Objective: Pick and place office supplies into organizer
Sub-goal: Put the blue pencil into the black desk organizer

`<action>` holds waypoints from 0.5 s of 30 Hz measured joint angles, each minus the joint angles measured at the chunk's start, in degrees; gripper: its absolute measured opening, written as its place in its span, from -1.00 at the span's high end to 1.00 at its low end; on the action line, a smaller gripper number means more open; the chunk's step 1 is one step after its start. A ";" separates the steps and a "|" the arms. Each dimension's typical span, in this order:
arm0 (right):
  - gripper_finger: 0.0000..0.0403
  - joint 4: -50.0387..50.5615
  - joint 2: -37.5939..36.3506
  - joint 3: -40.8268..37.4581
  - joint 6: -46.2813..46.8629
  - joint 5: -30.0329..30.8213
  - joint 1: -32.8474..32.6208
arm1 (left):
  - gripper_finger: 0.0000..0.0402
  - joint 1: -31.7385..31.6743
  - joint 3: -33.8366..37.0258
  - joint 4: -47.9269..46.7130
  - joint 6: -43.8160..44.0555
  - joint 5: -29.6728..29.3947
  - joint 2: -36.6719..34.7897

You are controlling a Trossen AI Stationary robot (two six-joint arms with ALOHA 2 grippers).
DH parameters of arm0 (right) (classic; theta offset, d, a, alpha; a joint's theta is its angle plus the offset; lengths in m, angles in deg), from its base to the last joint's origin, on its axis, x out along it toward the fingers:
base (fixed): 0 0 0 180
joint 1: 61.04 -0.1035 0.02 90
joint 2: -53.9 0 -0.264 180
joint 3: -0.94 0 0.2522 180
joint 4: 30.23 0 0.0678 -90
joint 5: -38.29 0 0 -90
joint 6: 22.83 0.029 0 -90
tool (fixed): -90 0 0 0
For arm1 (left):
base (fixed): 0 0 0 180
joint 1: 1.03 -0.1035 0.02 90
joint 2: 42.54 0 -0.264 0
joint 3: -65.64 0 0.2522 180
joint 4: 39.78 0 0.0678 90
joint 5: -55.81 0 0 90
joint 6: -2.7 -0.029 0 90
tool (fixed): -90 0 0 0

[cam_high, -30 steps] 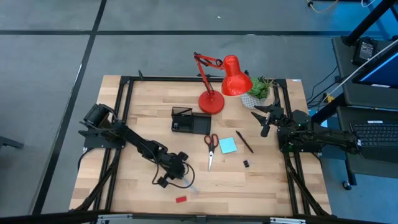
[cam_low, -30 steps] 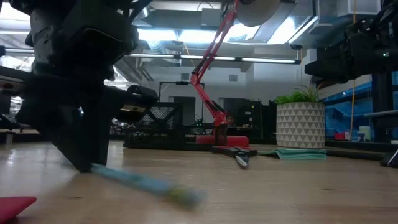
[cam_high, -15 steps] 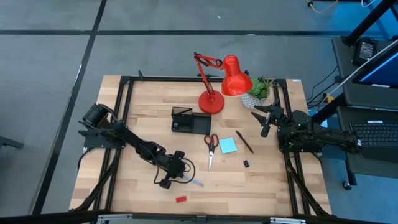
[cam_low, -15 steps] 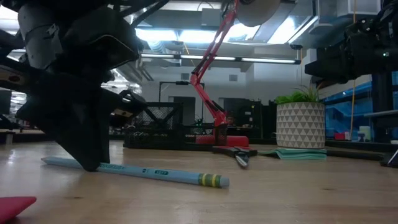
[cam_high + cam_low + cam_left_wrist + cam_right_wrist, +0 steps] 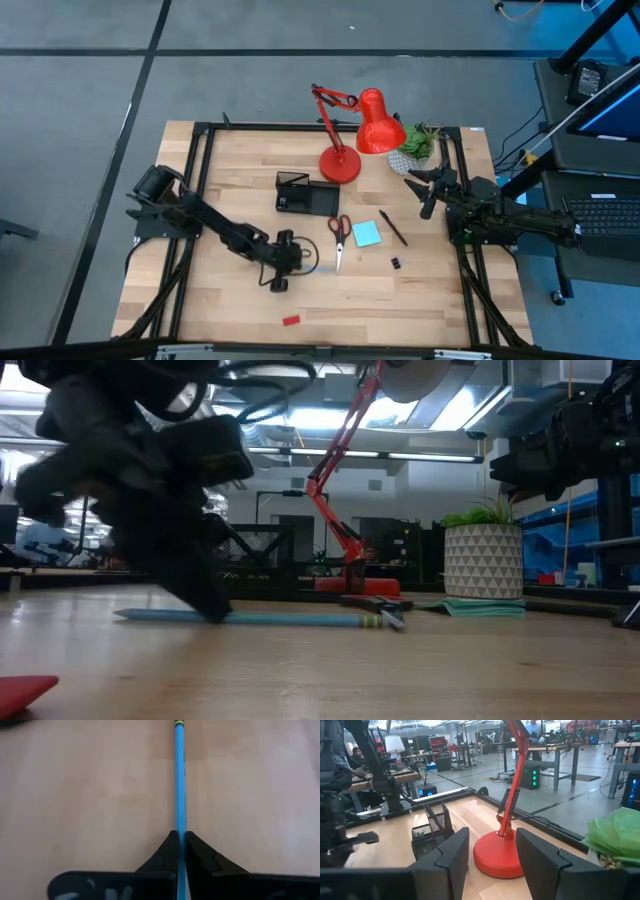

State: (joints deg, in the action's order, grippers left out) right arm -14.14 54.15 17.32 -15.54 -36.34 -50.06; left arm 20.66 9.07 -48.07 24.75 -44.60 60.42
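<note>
- The table (image 5: 200,300) is shown with the organizer (image 5: 305,197) at its middle rear, well apart from the left gripper (image 5: 298,262).
- The light-blue pen (image 5: 179,790) is pinched between closed fingers (image 5: 202,857); it is best lifted level before carrying.
- The right gripper (image 5: 490,855) waits, partly open, by the lamp (image 5: 502,852).
- The pen's tail end sticks out past the fingers.

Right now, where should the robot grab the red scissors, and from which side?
Probably best to come from straight above and pinch across the closed blades of the scissors, just below the red handles. They lie flat, and the blades are the narrow part. The cyan pad crowds the handles.
</note>
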 joint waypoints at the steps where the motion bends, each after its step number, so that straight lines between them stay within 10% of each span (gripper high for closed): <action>1: 0.18 -0.01 0.00 0.00 -0.01 0.00 -0.02 | 0.98 -0.51 0.01 0.00 0.94 -0.54 0.00; 15: 0.18 -4.41 2.65 -2.08 -0.07 -7.89 -0.09 | 0.97 -2.78 0.07 -0.16 -0.16 0.31 0.02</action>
State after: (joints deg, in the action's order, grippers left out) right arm -18.55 56.80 15.24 -15.61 -44.22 -50.14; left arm 17.88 9.13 -48.23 24.59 -44.28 60.44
